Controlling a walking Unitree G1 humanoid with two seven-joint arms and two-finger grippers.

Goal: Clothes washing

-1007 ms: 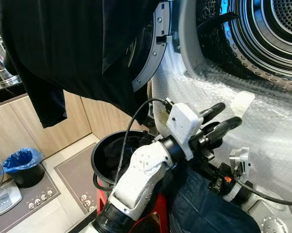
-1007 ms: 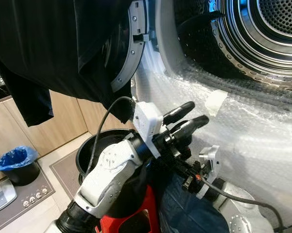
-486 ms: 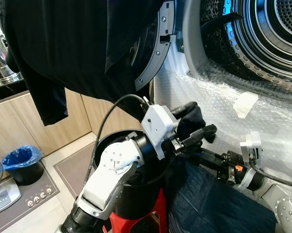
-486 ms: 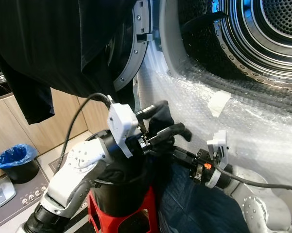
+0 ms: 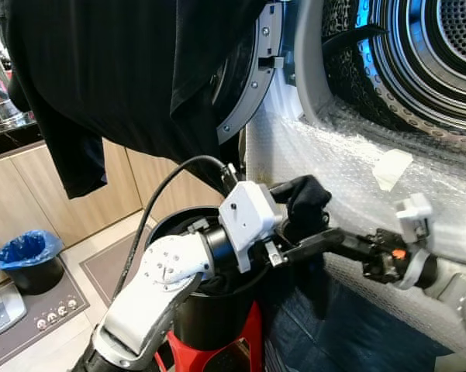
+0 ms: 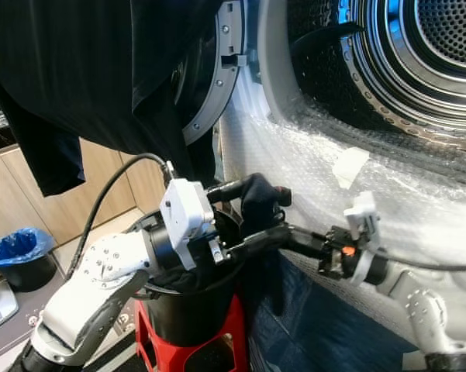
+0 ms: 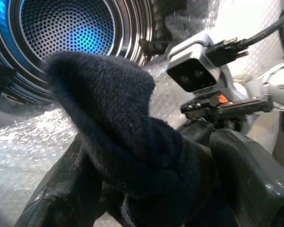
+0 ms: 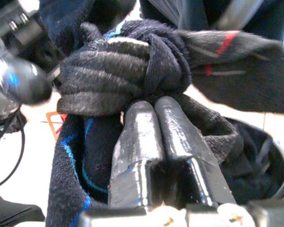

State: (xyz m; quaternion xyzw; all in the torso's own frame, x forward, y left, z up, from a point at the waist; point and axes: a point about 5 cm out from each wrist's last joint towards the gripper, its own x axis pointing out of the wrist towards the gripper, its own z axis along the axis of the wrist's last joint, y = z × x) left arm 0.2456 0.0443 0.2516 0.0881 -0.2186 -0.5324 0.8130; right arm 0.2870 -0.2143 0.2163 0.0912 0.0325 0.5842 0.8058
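My left gripper [image 5: 308, 218] is open around a dark fuzzy sock bundle [image 5: 306, 198], above a black bucket [image 5: 188, 306] of dark laundry. In the left wrist view the sock [image 7: 132, 142] bulges between the fingers [image 7: 245, 175], with the washer drum [image 7: 61, 38] beyond it. My right gripper [image 5: 347, 242] reaches in from the right, shut, its tips against the same knotted sock [image 8: 132, 71]; whether it pinches the fabric is hidden. The open drum [image 5: 430, 54] is up at the right.
The bucket stands on a red stool [image 5: 244, 349]. A dark blue sheet lies below my arms. A black garment [image 5: 108, 77] drapes over the open washer door [image 5: 252, 93]. Bubble wrap [image 5: 349, 151] covers the machine front. A blue-bagged bin [image 5: 35, 260] sits on the floor at the left.
My left gripper, open and empty a second ago, has moved over and, still open, has the sock between its fingers. The right gripper has risen to meet it.
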